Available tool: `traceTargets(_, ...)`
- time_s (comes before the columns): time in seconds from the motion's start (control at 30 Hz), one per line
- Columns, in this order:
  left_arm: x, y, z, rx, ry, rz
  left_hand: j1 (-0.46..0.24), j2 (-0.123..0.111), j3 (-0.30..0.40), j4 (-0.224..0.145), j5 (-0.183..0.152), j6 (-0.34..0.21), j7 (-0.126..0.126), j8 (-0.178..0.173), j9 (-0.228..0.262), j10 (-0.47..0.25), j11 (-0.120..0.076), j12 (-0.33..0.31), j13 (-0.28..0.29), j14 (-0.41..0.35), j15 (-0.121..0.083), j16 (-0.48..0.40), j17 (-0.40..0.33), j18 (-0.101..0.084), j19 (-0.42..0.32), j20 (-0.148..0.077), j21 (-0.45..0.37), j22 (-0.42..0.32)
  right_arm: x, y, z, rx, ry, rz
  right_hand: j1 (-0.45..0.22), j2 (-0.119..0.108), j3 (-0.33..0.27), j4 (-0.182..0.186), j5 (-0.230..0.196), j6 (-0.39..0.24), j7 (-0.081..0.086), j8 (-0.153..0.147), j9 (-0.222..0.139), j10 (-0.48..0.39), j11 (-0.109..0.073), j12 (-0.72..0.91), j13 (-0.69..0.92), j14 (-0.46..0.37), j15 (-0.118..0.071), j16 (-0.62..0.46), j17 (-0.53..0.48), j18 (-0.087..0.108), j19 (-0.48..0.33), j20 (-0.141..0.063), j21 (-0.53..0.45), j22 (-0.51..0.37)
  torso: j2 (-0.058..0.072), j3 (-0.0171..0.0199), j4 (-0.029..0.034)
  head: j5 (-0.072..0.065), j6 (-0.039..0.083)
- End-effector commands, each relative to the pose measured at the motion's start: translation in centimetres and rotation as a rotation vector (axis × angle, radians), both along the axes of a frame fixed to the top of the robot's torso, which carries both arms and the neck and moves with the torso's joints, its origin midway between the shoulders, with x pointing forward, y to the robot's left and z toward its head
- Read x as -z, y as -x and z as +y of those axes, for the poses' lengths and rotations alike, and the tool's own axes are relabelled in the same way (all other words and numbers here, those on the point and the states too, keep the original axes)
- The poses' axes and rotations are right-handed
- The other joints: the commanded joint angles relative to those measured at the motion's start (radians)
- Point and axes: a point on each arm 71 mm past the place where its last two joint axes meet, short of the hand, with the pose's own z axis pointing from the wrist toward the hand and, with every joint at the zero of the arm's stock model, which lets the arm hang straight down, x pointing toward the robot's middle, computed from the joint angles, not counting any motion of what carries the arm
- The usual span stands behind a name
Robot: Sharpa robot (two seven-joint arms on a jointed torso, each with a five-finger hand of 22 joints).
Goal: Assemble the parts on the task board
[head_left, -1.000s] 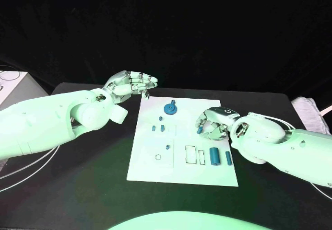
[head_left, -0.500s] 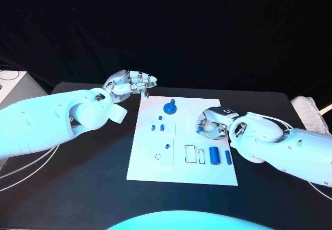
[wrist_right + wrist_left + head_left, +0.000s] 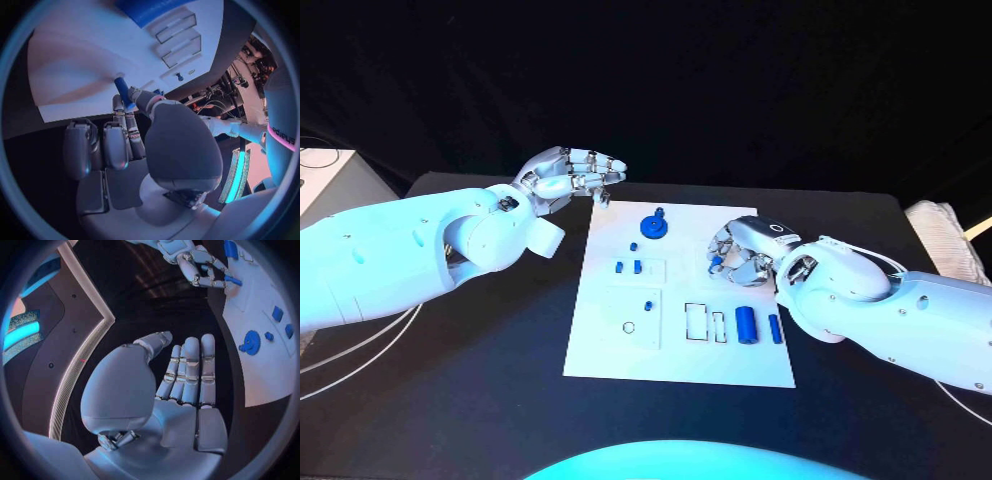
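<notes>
The white task board (image 3: 678, 345) lies mid-table. On it sit a blue gear (image 3: 655, 226), small blue parts (image 3: 629, 267) and two blue cylinders (image 3: 760, 327) beside empty outlined slots (image 3: 705, 321). My right hand (image 3: 747, 248) hovers over the board's right edge, pinching a small blue peg (image 3: 715, 263) between thumb and finger; the right wrist view shows the peg (image 3: 122, 86) just above the board (image 3: 94, 50). My left hand (image 3: 574, 176) hangs above the board's far left corner and holds nothing; its fingers (image 3: 190, 370) lie straight side by side. In the left wrist view I also see the right hand (image 3: 195, 262) and gear (image 3: 251, 342).
A pale box (image 3: 322, 180) stands off the table's far left corner. A white ribbed object (image 3: 946, 238) lies at the right edge. Black table surface (image 3: 473, 380) surrounds the board on all sides.
My right hand has shifted slightly toward the far side of the board with the blue peg now pinched. The left hand has stayed put.
</notes>
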Motion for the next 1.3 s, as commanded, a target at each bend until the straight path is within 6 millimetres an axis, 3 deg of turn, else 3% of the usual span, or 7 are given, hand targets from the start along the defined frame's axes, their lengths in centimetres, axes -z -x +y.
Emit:
traceTargets(0.03, -0.1, 0.0, -0.2, 0.014, 0.012, 0.0, 0.002, 0.008, -0.003, -0.003, 0.004, -0.007, 0.001, 0.006, 0.001, -0.009, 0.0, 0.004, -0.002, -0.004, 0.002, 0.001, -0.001, 0.007, 0.008, 0.002, -0.006, -0.002, -0.5, 0.1, -0.3, 0.038, -0.041, -0.052, 0.014, 0.025, 0.002, -0.006, 0.006, 0.006, -0.01, 0.022, 0.061, 0.056, -0.047, -0.007, 0.013, 0.027, -0.009, 0.005, 0.001, -0.018, 0.021, -0.007, 0.004, 0.076, -0.001, -0.0008, -0.0002, -0.001, 0.001)
traceTargets(0.33, -0.1, 0.0, -0.1, 0.012, 0.012, 0.0, 0.003, 0.009, -0.002, -0.004, 0.004, -0.007, 0.001, 0.006, 0.001, -0.009, 0.0, 0.005, -0.002, -0.004, 0.002, 0.001, -0.002, 0.007, 0.008, 0.002, -0.006, -0.002, -2.1, 1.8, 0.3, 0.011, -0.102, -0.029, 0.01, 0.025, 0.008, -0.011, 0.005, 0.001, -0.009, 0.028, 0.072, 0.059, -0.046, -0.016, 0.016, 0.027, -0.01, 0.003, -0.002, -0.018, 0.02, -0.008, 0.003, 0.077, -0.001, -0.0011, 0.0005, 0.002, 0.002)
traceTargets(0.57, 0.0, -0.1, -0.3, 0.016, 0.014, 0.0, 0.003, 0.009, -0.002, -0.004, 0.004, -0.007, 0.001, 0.006, 0.001, -0.009, 0.0, 0.005, -0.002, -0.004, 0.002, 0.001, -0.002, 0.007, 0.008, 0.002, -0.006, -0.002, -3.0, 4.0, 3.4, -0.088, -0.158, 0.006, 0.009, 0.025, 0.013, -0.015, 0.008, -0.004, -0.007, 0.031, 0.079, 0.06, -0.045, -0.023, 0.019, 0.026, -0.009, 0.002, -0.005, -0.019, 0.021, -0.008, 0.005, 0.079, -0.001, 0.0005, -0.0016, 0.014, 0.0)
traceTargets(0.77, 0.0, -0.2, -0.7, 0.024, 0.018, 0.001, 0.003, 0.009, -0.002, -0.004, 0.004, -0.007, 0.001, 0.006, 0.001, -0.009, 0.0, 0.005, -0.002, -0.004, 0.002, 0.001, -0.002, 0.007, 0.008, 0.002, -0.006, -0.002, -1.9, 5.9, 6.9, -0.185, -0.173, 0.035, 0.008, 0.025, 0.016, -0.02, 0.011, -0.008, -0.005, 0.033, 0.085, 0.06, -0.044, -0.029, 0.021, 0.025, -0.008, -0.001, -0.01, -0.019, 0.02, -0.008, 0.004, 0.079, -0.004, -0.0005, -0.0033, 0.02, -0.001)
traceTargets(0.93, 0.0, -0.2, -1.0, 0.03, 0.02, 0.004, 0.004, 0.01, -0.001, -0.004, 0.004, -0.007, 0.001, 0.007, 0.001, -0.009, 0.0, 0.006, -0.003, -0.004, 0.002, 0.001, -0.002, 0.007, 0.009, 0.002, -0.006, -0.002, -0.3, 7.3, 9.5, -0.252, -0.175, 0.056, 0.008, 0.025, 0.017, -0.021, 0.012, -0.01, -0.005, 0.034, 0.087, 0.06, -0.043, -0.03, 0.021, 0.025, -0.008, -0.001, -0.01, -0.018, 0.02, -0.008, 0.004, 0.079, -0.003, -0.0003, -0.001, 0.025, -0.003)
traceTargets(1.3, 0.1, -0.2, -1.1, 0.035, 0.02, 0.009, 0.004, 0.01, -0.001, -0.004, 0.004, -0.007, 0.001, 0.007, 0.001, -0.009, 0.0, 0.006, -0.003, -0.004, 0.002, 0.001, -0.002, 0.007, 0.009, 0.002, -0.006, -0.002, 1.7, 8.2, 11.4, -0.297, -0.154, 0.062, 0.007, 0.025, 0.019, -0.027, 0.014, -0.015, -0.002, 0.036, 0.094, 0.058, -0.041, -0.038, 0.023, 0.023, -0.006, -0.004, -0.016, -0.018, 0.019, -0.007, 0.002, 0.078, -0.002, -0.0003, -0.002, 0.044, -0.009)
